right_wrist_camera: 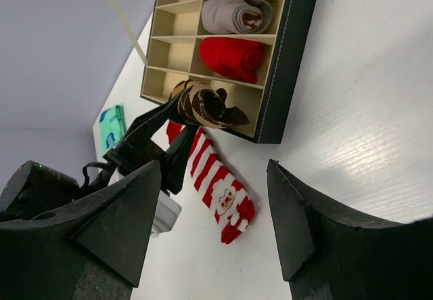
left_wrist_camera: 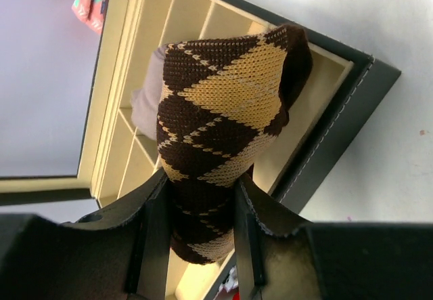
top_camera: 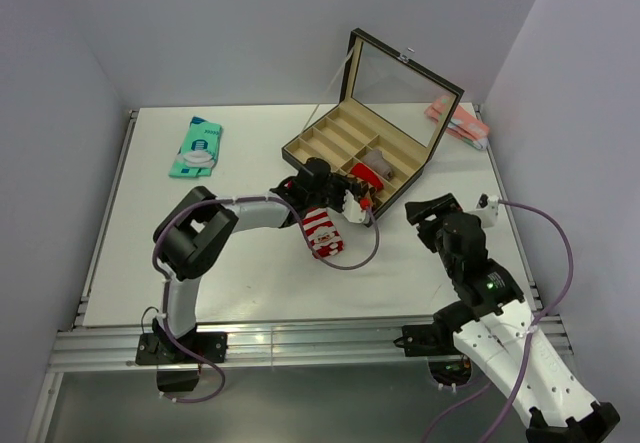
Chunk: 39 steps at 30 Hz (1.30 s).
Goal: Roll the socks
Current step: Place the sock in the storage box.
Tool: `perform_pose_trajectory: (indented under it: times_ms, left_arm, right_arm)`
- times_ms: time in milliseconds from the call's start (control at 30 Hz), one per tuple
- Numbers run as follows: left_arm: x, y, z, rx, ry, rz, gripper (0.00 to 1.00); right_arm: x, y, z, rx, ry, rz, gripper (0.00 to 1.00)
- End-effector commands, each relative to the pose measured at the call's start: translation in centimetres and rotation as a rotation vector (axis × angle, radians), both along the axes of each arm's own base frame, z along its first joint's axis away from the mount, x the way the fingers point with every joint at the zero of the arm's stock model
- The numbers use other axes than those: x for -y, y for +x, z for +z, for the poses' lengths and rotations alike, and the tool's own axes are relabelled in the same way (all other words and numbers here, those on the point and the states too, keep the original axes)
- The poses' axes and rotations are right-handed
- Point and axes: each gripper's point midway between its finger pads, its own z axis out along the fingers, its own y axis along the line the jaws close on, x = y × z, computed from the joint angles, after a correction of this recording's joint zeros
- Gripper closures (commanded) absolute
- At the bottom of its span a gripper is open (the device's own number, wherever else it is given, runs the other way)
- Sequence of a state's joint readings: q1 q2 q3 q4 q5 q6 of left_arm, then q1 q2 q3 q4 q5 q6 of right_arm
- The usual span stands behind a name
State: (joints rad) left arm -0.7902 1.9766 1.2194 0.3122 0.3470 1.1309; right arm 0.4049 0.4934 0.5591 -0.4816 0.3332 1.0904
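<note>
my left gripper (left_wrist_camera: 199, 205) clamped on the rolled argyle sock (left_wrist_camera: 230, 103), hanging over the divided box (left_wrist_camera: 338, 131), right gripper (right_wrist_camera: 213, 178) wide open above the tabletop (right_wrist_camera: 365, 144), Santa sock (top_camera: 322, 233) flat beside the box

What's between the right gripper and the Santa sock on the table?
Top view: only a purple cable loops beside the Santa sock; the table from there to the right gripper is bare.

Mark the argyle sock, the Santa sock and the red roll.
argyle sock (left_wrist_camera: 237, 90): left wrist view, on the large tan diamond.
Santa sock (right_wrist_camera: 226, 198): right wrist view, on the Santa face.
red roll (right_wrist_camera: 233, 57): right wrist view, on the roll's middle.
</note>
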Motion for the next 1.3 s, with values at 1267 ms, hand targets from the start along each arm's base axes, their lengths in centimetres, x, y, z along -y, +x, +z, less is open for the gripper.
perform_pose_trajectory:
  times_ms: [1267]
  left_arm:
    - [-0.4,-0.8,-6.9,0.06,0.248,-0.296,1.0]
  right_arm:
    - [-8.2,13.1,-7.7,-0.33,-0.154,0.53,0.41]
